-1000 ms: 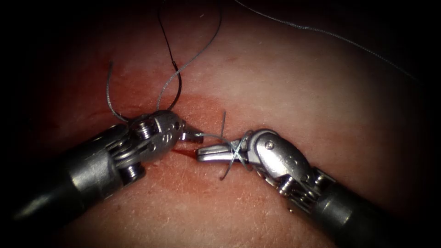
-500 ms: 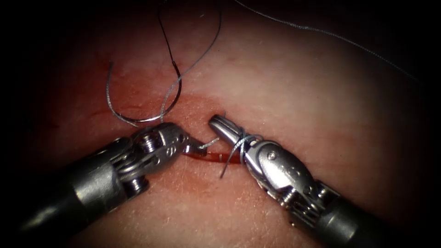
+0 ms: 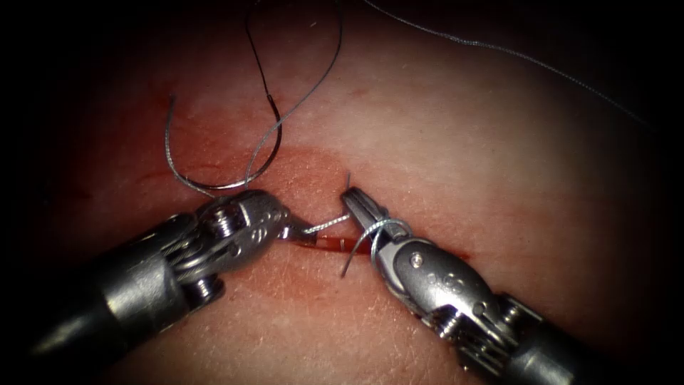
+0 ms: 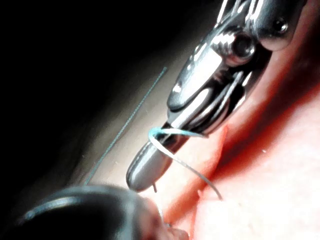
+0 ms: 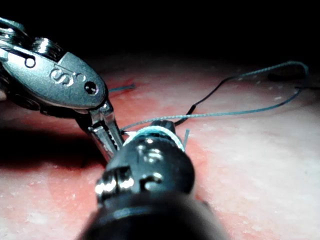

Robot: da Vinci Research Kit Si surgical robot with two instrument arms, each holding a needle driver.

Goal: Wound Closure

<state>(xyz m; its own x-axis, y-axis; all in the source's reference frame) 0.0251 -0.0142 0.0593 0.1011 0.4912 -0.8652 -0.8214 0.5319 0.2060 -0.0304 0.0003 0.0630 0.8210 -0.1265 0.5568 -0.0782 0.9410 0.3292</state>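
**Right tool drawn back over the cut with thread wound on its jaws**

Compared with half a second ago, the right tool (image 3: 354, 197) has been drawn a little down and to the right, and its jaws are now pointed more steeply upward; the left tool (image 3: 293, 229) has stayed almost in its place. The right tool's jaws are pressed together, and a loop of the thread (image 3: 381, 227) is wound around them; whether anything is pinched at their tip cannot be told. The left tool's jaws are closed on the thread, which is stretched from them across the cut (image 3: 329, 244) to the loop. A short free end is seen hanging below the right jaws, on the tissue (image 3: 463, 150). The needle (image 3: 262, 85) is held by neither tool: it is laid flat on the tissue above the left tool, close above the left end of the cut, not in the tissue. Red fluid (image 3: 313, 171) is spread around the cut.
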